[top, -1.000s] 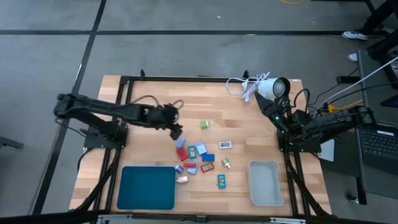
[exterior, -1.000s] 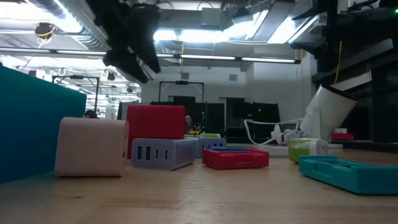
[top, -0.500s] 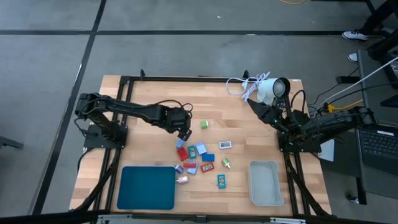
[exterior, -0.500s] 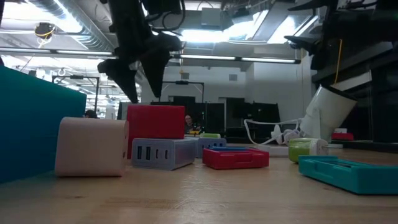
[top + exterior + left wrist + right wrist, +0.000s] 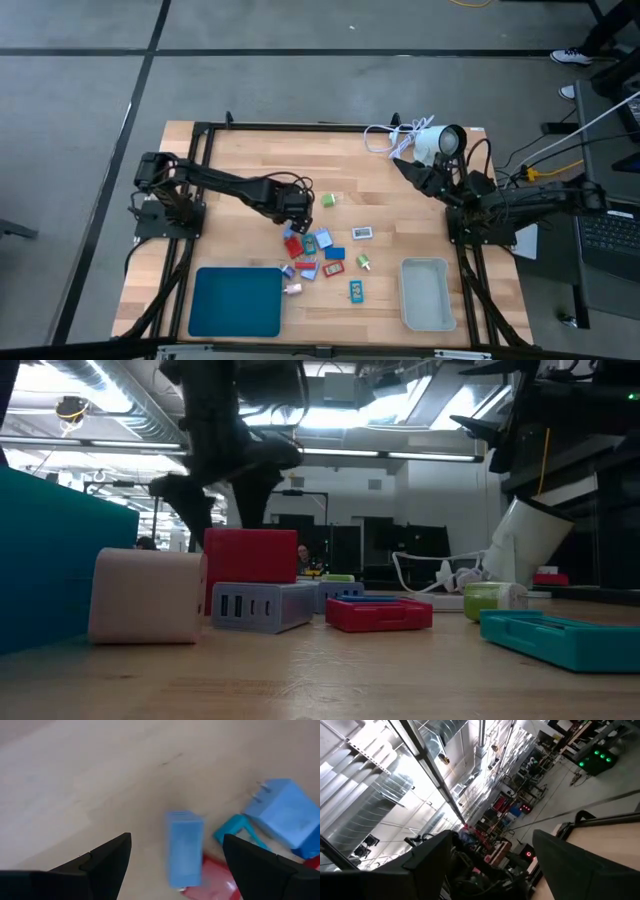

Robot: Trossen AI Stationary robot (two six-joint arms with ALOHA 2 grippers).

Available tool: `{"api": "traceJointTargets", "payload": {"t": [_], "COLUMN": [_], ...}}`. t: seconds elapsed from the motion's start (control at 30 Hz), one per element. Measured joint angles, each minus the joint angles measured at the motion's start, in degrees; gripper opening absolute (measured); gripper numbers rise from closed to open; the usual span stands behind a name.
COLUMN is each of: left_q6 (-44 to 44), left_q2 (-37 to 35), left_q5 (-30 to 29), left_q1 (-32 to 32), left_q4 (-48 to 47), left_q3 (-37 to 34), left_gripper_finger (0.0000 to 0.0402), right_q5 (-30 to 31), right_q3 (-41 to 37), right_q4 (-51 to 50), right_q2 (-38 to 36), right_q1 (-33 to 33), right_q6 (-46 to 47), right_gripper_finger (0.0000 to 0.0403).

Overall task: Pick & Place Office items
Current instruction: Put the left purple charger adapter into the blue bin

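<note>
High view shows the office items (image 5: 322,251) all loose at the counter (image 5: 240,160) centre, teal tray (image 5: 236,301) at 7 o'clock and grey bin (image 5: 425,293) at 5 o'clock bare, left hand (image 5: 297,211) released above them, right hand (image 5: 408,170) released by the lamp (image 5: 436,141) at 1 o'clock, so sorting looks unstarted.

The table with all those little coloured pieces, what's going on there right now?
The left gripper hangs low over the cluster of office items in the middle of the wooden table, fingers open around nothing, with a small blue block lying just ahead of them. The right gripper waits open near the white lamp, holding nothing. The teal tray and grey bin look empty.
</note>
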Motion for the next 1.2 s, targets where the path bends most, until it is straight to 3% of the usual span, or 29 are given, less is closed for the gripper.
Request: {"api": "traceJointTargets", "payload": {"t": [0.53,0.67,0.87,1.2], "left_q6": [0.5,2.1,3.9,9.7], "left_q2": [7.6,10.0,10.2,3.1], "left_q5": [4.8,8.9,9.3,9.0], "left_q1": [-0.3,-0.3,-0.1,3.2], "left_q4": [0.8,1.0,0.0,4.7], "left_q3": [0.0,0.1,0.1,-0.1], "left_gripper_finger": [0.0300,0.0252,0.0118,0.0115], "right_q5": [-4.2,-4.2,-4.1,-3.9], "right_q3": [0.0,0.0,0.0,0.0], "right_q4": [-0.3,-0.3,-0.3,-0.3], "right_q2": [0.0,0.0,0.0,0.0], "right_q1": [-4.8,-5.4,-5.6,-6.1], "right_q6": [2.4,2.6,2.6,2.6], "right_gripper_finger": [0.0284,0.0284,0.0284,0.0284]}}
